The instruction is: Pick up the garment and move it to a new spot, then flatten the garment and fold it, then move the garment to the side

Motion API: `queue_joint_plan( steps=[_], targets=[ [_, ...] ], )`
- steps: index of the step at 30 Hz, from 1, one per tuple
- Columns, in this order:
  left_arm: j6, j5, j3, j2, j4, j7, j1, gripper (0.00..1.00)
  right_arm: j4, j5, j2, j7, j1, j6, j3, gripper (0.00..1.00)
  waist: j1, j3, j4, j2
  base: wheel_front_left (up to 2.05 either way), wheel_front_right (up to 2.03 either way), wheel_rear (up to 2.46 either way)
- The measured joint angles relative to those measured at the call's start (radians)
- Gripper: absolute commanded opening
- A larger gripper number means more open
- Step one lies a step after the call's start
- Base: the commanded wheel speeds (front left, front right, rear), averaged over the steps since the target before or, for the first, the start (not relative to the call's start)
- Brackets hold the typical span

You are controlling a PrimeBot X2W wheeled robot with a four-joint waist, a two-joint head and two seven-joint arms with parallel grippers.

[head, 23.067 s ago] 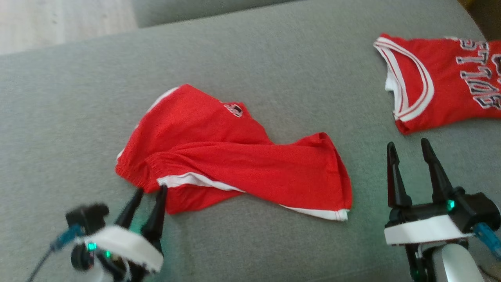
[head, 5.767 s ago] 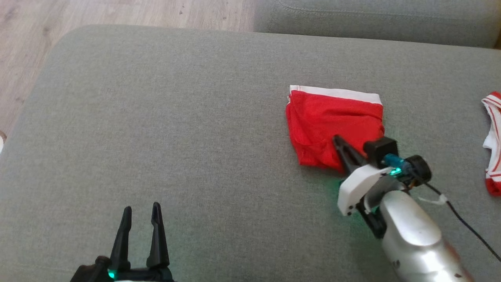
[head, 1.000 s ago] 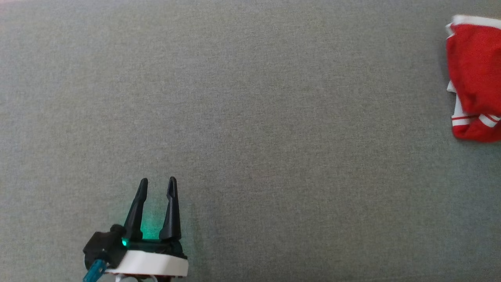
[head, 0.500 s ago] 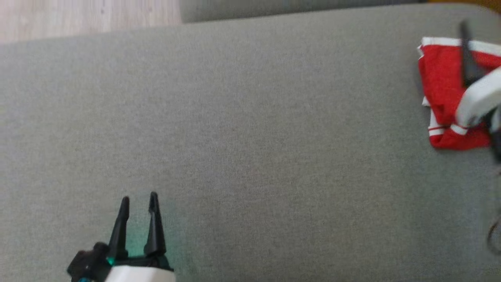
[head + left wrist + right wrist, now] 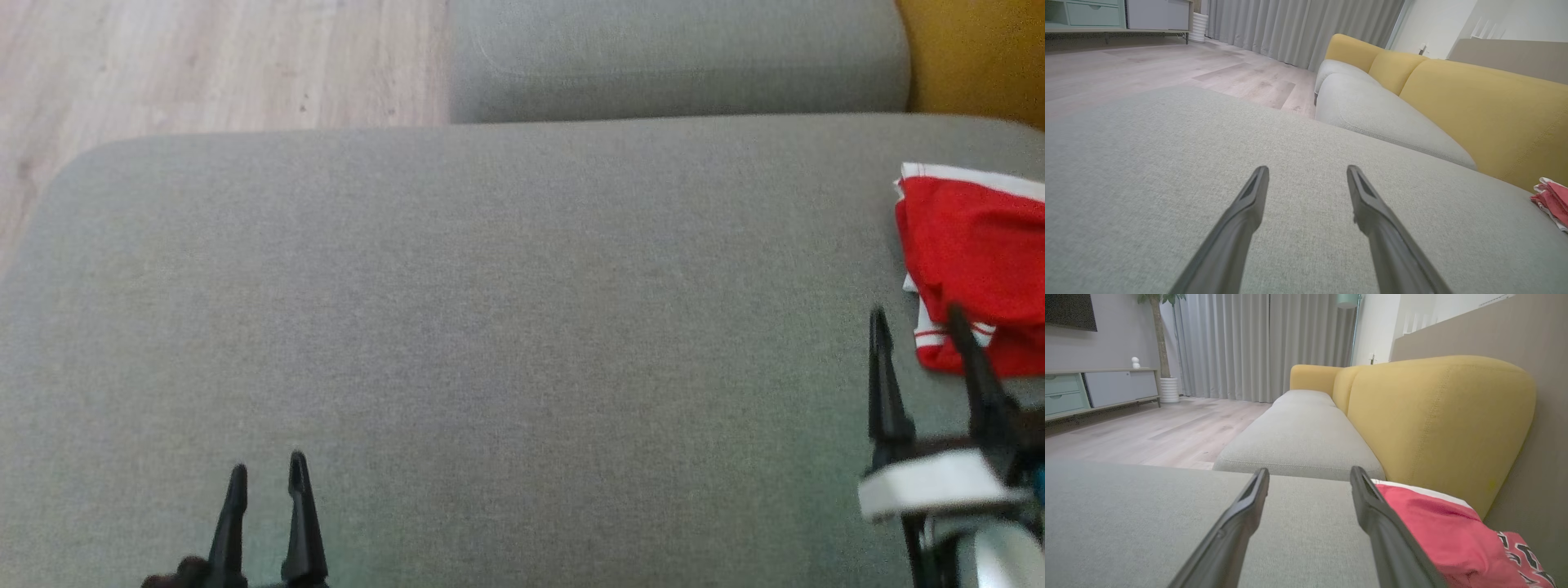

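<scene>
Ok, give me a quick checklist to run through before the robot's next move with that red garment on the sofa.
1. Left gripper open and empty: ok.
2. Right gripper open, holding nothing: ok.
3. Red garment folded into a compact pile: ok.
4. Garment lying at the right side of the grey cushion: ok.
5. Right gripper's fingers clear of the cloth: cannot tell; one finger overlaps it in the head view.
</scene>
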Motion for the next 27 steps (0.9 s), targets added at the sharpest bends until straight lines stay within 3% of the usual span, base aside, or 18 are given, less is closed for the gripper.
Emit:
queue_joint_plan(
  steps=[7,13,27],
  targets=[
    [-0.027,0.016,0.003,0.000,0.018,0.000,0.052,1.00,0.088,-0.029,0.022,-0.077,0.145,0.000,-0.007,1.00,-0.0001,-0.044,0.018,0.0000,0.00,0.00,0.00],
    [-0.054,0.016,-0.024,0.001,0.053,0.000,0.050,1.00,0.139,-0.003,0.024,-0.094,0.150,0.000,0.000,1.00,0.0001,-0.046,0.008,0.0000,0.00,0.00,0.00],
    [-0.063,0.016,-0.028,0.001,0.067,0.000,0.030,1.00,0.133,0.012,0.024,-0.094,0.149,0.000,0.034,1.00,0.0002,-0.042,-0.022,0.0000,0.00,0.00,0.00]
  ],
)
